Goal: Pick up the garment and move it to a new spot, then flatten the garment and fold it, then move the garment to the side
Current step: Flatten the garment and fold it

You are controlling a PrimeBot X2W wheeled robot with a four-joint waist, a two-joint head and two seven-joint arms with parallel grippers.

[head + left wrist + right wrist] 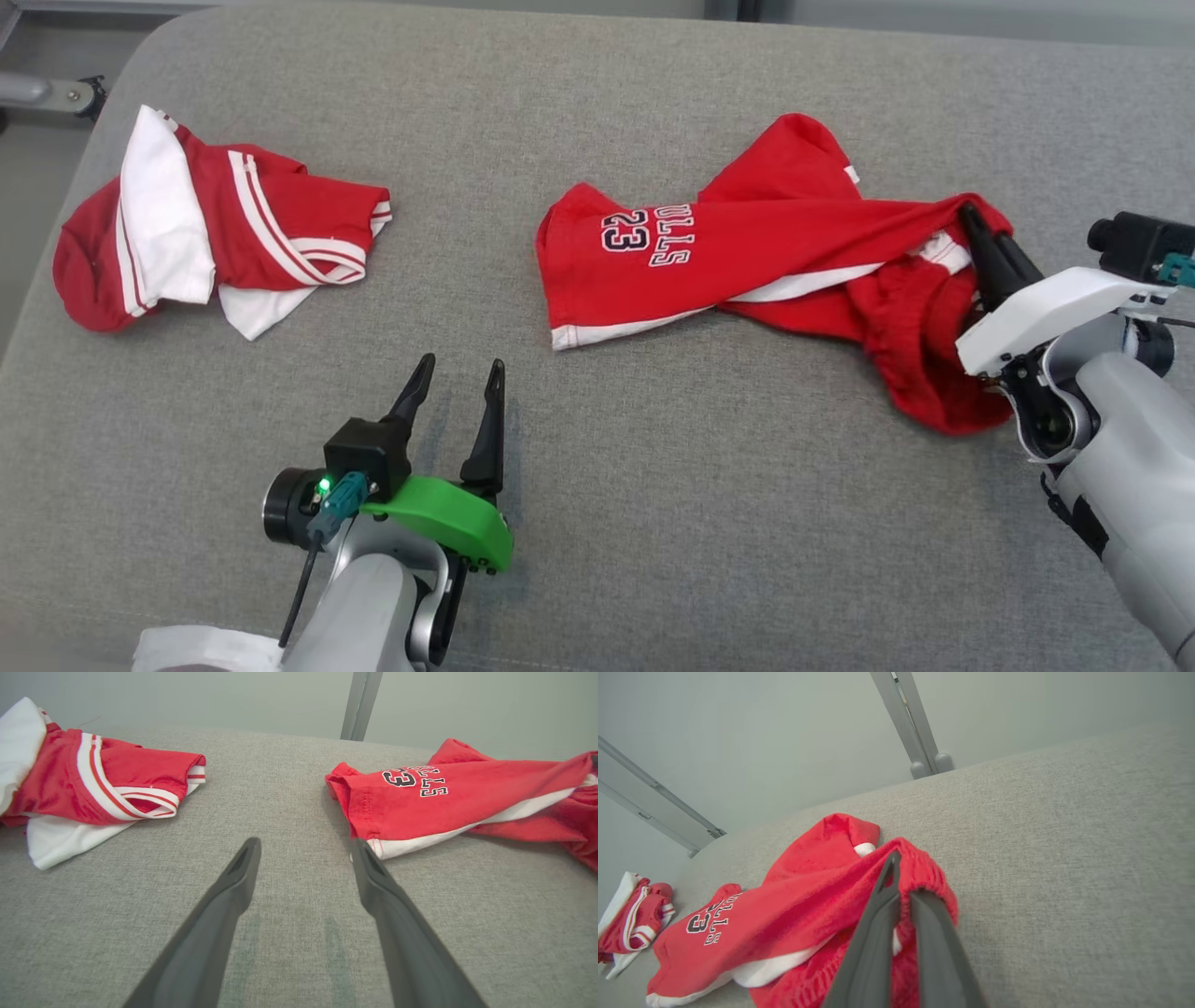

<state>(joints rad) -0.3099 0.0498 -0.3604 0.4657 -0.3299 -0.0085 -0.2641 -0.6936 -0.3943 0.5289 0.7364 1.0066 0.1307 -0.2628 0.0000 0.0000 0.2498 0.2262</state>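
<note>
While the right pincer (pixel 977 224) sits clenched on a bunched, gathered edge of the red knit shorts with white trim and a "BULLS 23" print (pixel 709 252), the cloth rises in a soft ridge around its dark fingertips. From that grip the shorts trail away to the pincer's left in twisted folds, lying on the grey woven cushion surface (pixel 653 485). Over to the left pincer (pixel 462 366): released, fingers spread wide, poised over bare grey weave, holding nothing. The shorts' white-hemmed leg lies just ahead and to its right, apart from the fingers. Ahead to its left, well apart, sits a crumpled, shinier red-and-white striped garment (pixel 215 233)
</note>
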